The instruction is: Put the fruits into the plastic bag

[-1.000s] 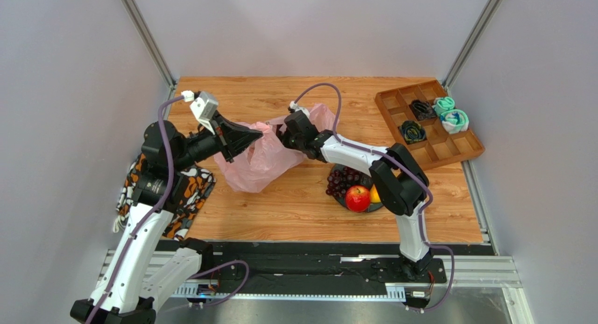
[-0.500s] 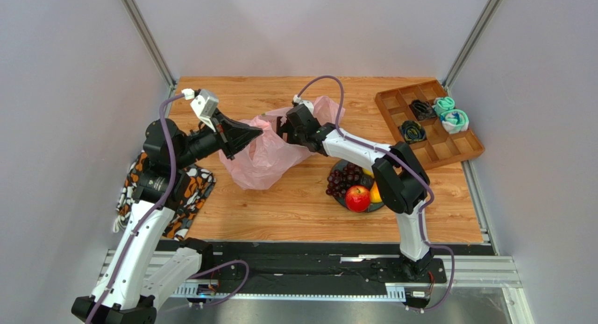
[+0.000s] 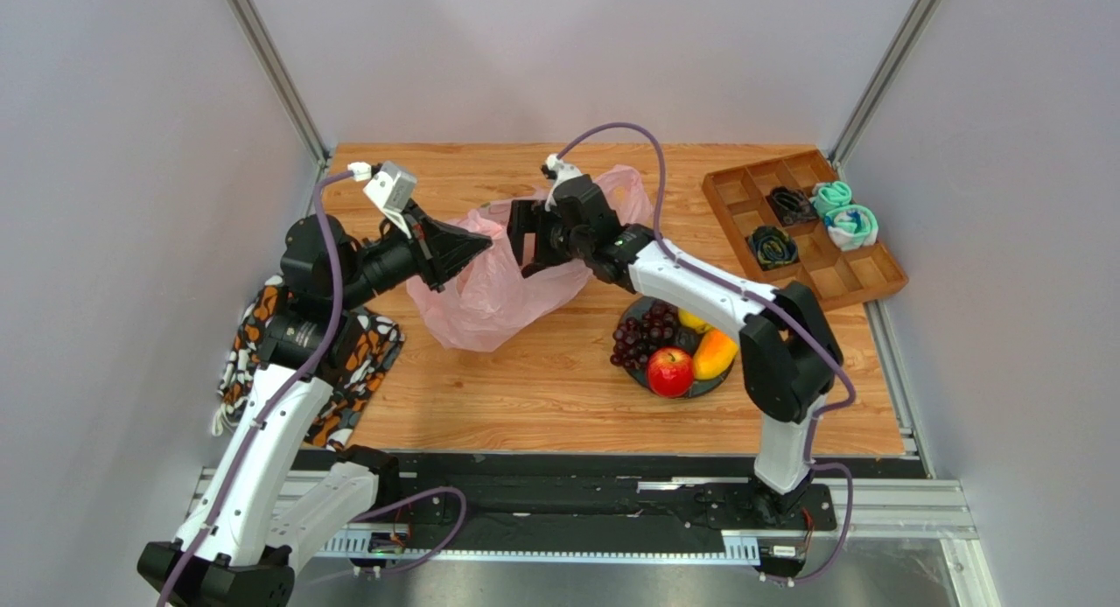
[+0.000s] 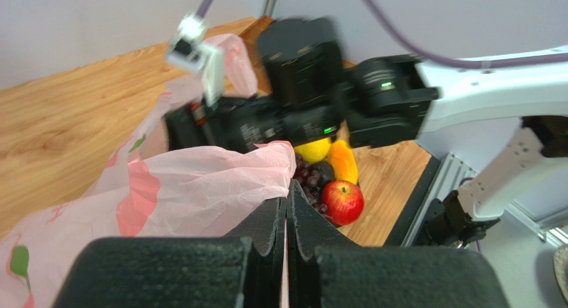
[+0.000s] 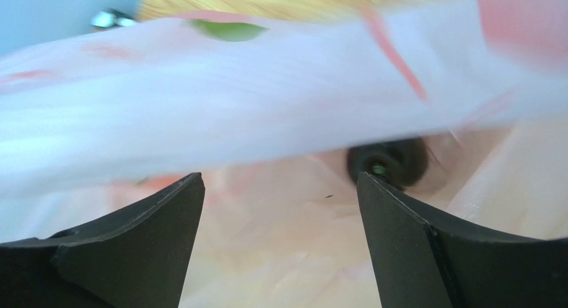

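The pink plastic bag lies on the wooden table, its left rim lifted. My left gripper is shut on the bag's edge. My right gripper is open at the bag's mouth, its fingers apart with pink plastic between and ahead of them. The red apple, purple grapes, mango and a yellow citrus lie on a dark plate right of the bag. In the left wrist view I see the apple, mango, citrus and a dark plum.
A wooden divided tray with teal and black coiled bundles stands at the back right. An orange-black patterned cloth lies at the table's left edge under my left arm. Grey walls enclose the table.
My right gripper has lifted and moved back toward the bag's upper rim, opening there. The bag's mouth has risen and spread. The left gripper holds its grip, at about the same height.
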Robot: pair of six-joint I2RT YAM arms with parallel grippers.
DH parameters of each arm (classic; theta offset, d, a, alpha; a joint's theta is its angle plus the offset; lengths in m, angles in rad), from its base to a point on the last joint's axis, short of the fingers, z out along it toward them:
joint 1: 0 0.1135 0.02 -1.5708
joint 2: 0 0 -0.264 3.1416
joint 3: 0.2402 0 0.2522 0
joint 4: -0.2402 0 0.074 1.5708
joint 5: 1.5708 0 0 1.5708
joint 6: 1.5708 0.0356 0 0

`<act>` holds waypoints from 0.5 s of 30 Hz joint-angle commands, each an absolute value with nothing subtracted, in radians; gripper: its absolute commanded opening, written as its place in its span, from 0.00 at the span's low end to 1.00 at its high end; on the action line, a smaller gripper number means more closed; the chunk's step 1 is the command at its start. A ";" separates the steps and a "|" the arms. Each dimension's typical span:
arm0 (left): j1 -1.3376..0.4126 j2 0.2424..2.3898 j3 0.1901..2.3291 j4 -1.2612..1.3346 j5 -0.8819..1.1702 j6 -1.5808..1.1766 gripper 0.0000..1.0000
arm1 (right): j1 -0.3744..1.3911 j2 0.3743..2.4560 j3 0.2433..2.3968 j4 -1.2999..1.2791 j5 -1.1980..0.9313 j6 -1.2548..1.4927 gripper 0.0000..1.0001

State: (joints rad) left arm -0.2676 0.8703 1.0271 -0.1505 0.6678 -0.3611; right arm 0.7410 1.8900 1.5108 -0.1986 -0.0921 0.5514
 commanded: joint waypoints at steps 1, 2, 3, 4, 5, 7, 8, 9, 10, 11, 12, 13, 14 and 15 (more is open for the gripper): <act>-0.262 0.877 1.054 -0.179 0.588 -0.345 0.00 | 0.746 1.700 1.453 -0.042 -0.143 0.505 0.88; -0.262 0.874 1.052 -0.179 0.586 -0.345 0.00 | 0.746 1.674 1.436 -0.038 -0.134 0.500 0.88; -0.262 0.873 1.052 -0.184 0.575 -0.345 0.00 | 0.746 1.651 1.422 -0.035 -0.123 0.494 0.88; -0.262 0.874 1.054 -0.189 0.566 -0.347 0.00 | 0.746 1.628 1.393 -0.037 -0.098 0.483 0.88; -0.262 0.876 1.055 -0.193 0.552 -0.345 0.00 | 0.746 1.577 1.379 -0.038 -0.086 0.477 0.88; -0.262 0.879 1.063 -0.219 0.512 -0.342 0.00 | 0.746 1.522 1.324 -0.052 -0.040 0.463 0.88; -0.262 0.882 1.065 -0.227 0.500 -0.341 0.00 | 0.746 1.467 1.309 -0.061 -0.023 0.459 0.88; -0.262 0.882 1.066 -0.233 0.485 -0.339 0.00 | 0.746 1.435 1.287 -0.072 -0.003 0.454 0.88; -0.262 0.882 1.068 -0.235 0.480 -0.339 0.00 | 0.744 1.405 1.269 -0.110 0.055 0.448 0.89; -0.262 0.881 1.066 -0.236 0.477 -0.337 0.00 | 0.745 1.378 1.237 -0.135 0.086 0.433 0.89; -0.262 0.879 1.066 -0.236 0.476 -0.339 0.00 | 0.746 1.323 1.227 -0.167 0.116 0.425 0.89; -0.262 0.879 1.065 -0.236 0.476 -0.337 0.00 | 0.746 1.301 1.226 -0.264 0.202 0.419 0.89; -0.262 0.879 1.066 -0.236 0.476 -0.336 0.00 | 0.744 1.277 1.224 -0.317 0.250 0.404 0.89; -0.262 0.880 1.068 -0.238 0.476 -0.339 0.00 | 0.742 1.241 1.226 -0.371 0.294 0.396 0.89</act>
